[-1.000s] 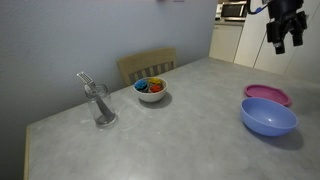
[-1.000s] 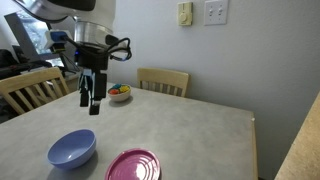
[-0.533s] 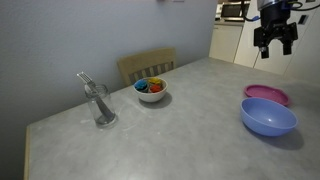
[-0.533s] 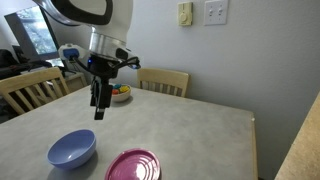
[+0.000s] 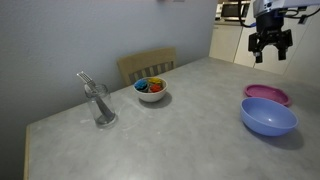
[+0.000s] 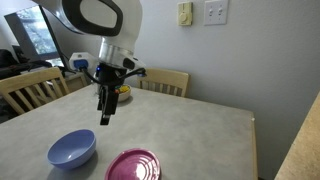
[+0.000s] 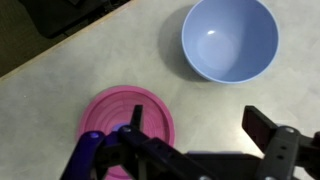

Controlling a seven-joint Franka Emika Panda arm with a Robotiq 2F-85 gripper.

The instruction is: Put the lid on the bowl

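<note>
table (image 5: 170,135) filling most of both exterior views, pale top, flat and hard.

bowl (image 7: 229,38) sitting upright and empty at the upper right of the wrist view, mouth facing up. in an exterior view the bowl (image 5: 268,117) is showing at the right edge of the frame.

lid (image 7: 125,115) lying flat on the table at the lower left of the wrist view, near the bowl but apart from it. in an exterior view the lid (image 6: 133,165) is showing at the bottom edge, right of the bowl (image 6: 72,151).

judging the lid: thin moulded plastic, so probably light, fairly stiff with a little flex, and smooth enough to be slippery. lying flat, it is offering only the raised rim. best hold looks like a pinch across the rim at one edge. a careless push is likely sending it skidding over the tabletop.

gripper (image 7: 195,125) hanging above the table with fingers spread wide and nothing between them. in an exterior view the gripper (image 5: 271,50) is sitting high in the upper right, well above the lid (image 5: 267,94).

small white bowl (image 5: 151,90) and glass (image 5: 100,105) standing mid-left, well apart from the work.
</note>
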